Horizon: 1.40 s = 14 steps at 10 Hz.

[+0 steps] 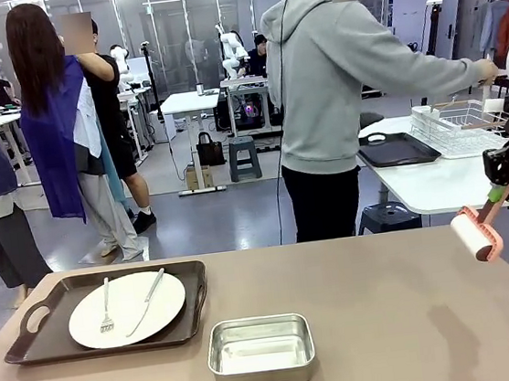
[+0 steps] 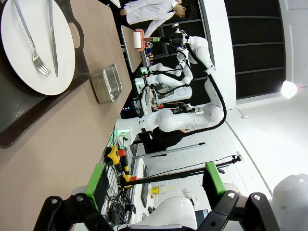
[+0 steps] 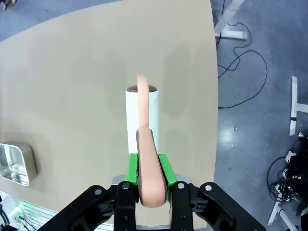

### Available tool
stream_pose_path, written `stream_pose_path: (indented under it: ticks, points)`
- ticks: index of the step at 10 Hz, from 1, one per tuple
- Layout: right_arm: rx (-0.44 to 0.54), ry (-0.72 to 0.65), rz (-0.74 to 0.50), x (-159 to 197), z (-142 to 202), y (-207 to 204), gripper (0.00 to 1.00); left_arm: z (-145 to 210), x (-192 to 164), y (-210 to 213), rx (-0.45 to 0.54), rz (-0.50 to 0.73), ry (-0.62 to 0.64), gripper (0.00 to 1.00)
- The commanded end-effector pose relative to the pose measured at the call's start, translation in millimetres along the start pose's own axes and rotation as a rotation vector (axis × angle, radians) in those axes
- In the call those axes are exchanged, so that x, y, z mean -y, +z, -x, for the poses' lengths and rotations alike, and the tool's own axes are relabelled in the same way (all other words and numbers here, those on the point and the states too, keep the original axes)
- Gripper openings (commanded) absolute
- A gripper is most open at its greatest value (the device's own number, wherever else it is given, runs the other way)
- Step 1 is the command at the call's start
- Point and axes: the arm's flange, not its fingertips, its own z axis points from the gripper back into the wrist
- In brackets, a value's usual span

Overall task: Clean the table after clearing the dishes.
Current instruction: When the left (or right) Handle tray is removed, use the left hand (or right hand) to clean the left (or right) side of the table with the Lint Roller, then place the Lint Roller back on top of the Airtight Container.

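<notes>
Beyond the table (image 1: 389,322), with tray (image 1: 42,342) and steel pan (image 1: 261,351), people (image 1: 327,99) stand.

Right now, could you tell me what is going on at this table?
The robot's right hand is shut on a pink-handled lint roller, held over the right side of the table. Its left hand is open and empty. One tray with a plate, fork and knife sits at the left, a steel pan near the front edge. The person across faces away, reaching toward the white table.
</notes>
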Motion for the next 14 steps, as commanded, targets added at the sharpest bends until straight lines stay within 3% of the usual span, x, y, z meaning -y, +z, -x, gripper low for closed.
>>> stream_pose_path:
  ticks: [1, 14]
  points:
    - [-0.016, -0.015, -0.039, 0.6, -10.0, -19.5, 0.22, 2.6, 1.8, 3.5, 0.008, 0.007, -0.011, 1.00]
    - [-0.028, -0.015, -0.017, 1.9, -8.2, -21.4, 0.22, 2.6, 1.8, 3.5, 0.008, 0.007, -0.011, 1.00]
